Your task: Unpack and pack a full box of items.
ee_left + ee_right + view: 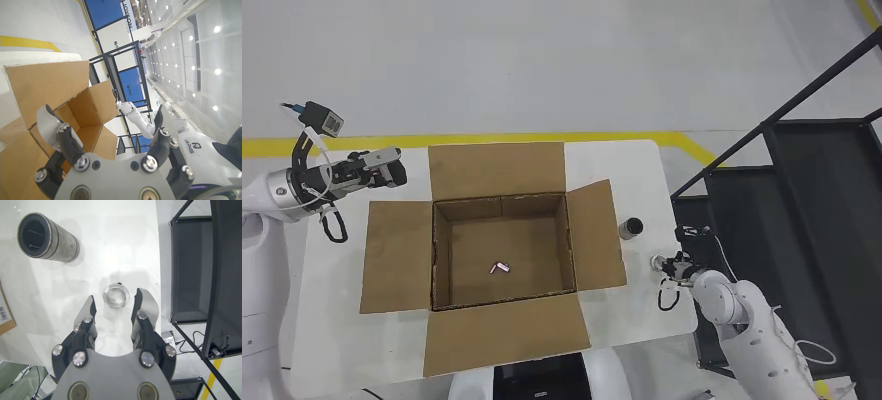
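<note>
Metal ring point(116, 296) lies between the right tool's point(115, 295) spread fingertips.

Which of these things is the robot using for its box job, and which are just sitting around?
For the job: cardboard box, open; small piece inside it; metal cylinder on the table beside the box; metal ring under the open right end effector.

Just lying about: black shelf rack beside the table; cables on the floor; yellow floor line.
</note>
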Robot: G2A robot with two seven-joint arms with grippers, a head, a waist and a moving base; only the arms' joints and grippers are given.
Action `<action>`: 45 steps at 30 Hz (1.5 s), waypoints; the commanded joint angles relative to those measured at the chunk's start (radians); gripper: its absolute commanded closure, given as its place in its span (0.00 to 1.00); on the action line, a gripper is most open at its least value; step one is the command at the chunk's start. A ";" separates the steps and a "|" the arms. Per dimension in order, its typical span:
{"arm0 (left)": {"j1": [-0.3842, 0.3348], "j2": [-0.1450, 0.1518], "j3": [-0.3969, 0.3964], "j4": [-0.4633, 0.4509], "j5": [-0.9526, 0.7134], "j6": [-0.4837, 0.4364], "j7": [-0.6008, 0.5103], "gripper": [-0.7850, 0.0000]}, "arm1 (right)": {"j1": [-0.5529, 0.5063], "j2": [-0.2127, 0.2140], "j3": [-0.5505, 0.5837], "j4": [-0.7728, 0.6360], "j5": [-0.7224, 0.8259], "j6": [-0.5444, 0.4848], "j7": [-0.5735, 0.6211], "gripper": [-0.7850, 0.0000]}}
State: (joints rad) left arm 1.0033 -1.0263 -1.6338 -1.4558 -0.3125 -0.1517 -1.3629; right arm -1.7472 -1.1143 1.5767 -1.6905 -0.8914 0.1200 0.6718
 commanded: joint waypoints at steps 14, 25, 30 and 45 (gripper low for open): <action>0.000 0.000 0.000 0.000 0.000 0.000 0.000 0.00 | 0.039 -0.005 -0.018 0.082 0.008 0.028 0.001 0.64; 0.000 0.000 0.000 0.000 0.000 0.000 0.000 0.00 | 0.081 -0.012 -0.052 0.136 0.010 0.013 -0.023 0.76; 0.000 0.000 0.000 0.000 0.000 0.000 0.000 0.00 | 0.095 -0.013 -0.062 0.154 0.008 0.016 -0.023 0.75; 0.000 0.000 0.000 0.000 0.000 0.000 0.000 0.00 | 0.123 -0.018 -0.081 0.189 0.018 0.019 -0.023 1.00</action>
State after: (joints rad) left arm 1.0033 -1.0263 -1.6338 -1.4558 -0.3125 -0.1517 -1.3629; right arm -1.6257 -1.1326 1.4958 -1.5012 -0.8754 0.1406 0.6491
